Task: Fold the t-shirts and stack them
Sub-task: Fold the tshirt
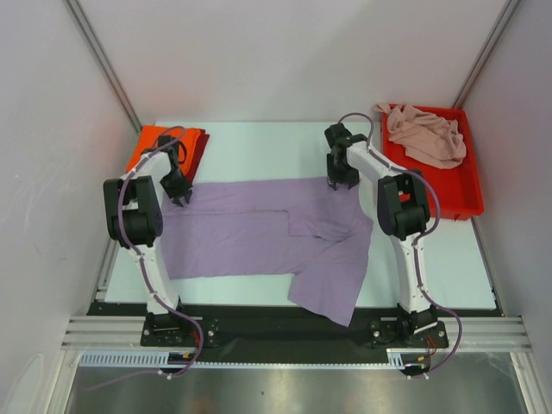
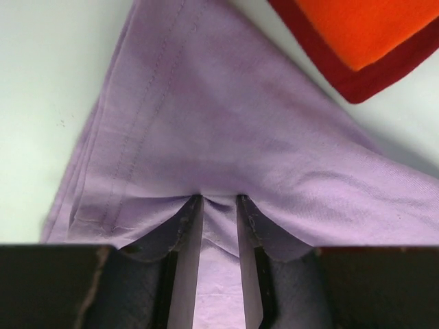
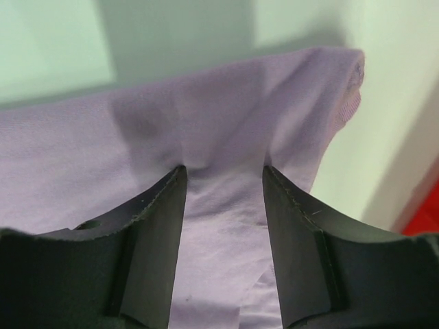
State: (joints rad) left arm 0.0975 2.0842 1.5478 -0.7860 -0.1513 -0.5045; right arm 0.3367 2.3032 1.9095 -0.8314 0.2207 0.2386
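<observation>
A large lavender t-shirt (image 1: 259, 228) lies spread across the table, with one part hanging toward the near edge. My left gripper (image 1: 179, 197) is at its far left edge. In the left wrist view the gripper (image 2: 219, 199) has narrow jaws slightly open over the lavender cloth (image 2: 226, 116). My right gripper (image 1: 342, 181) is at the shirt's far right corner. In the right wrist view it (image 3: 225, 170) is open, tips pressed onto the cloth (image 3: 137, 137). An orange-red t-shirt (image 1: 159, 142) lies folded on a dark red t-shirt (image 1: 200, 147) at the far left.
A pale pink t-shirt (image 1: 427, 134) lies crumpled in a red plastic tray (image 1: 466, 194) at the far right. The tray's edge shows in the right wrist view (image 3: 425, 212). The folded orange-red shirt (image 2: 370, 27) and dark red shirt (image 2: 343, 79) lie close beyond my left gripper.
</observation>
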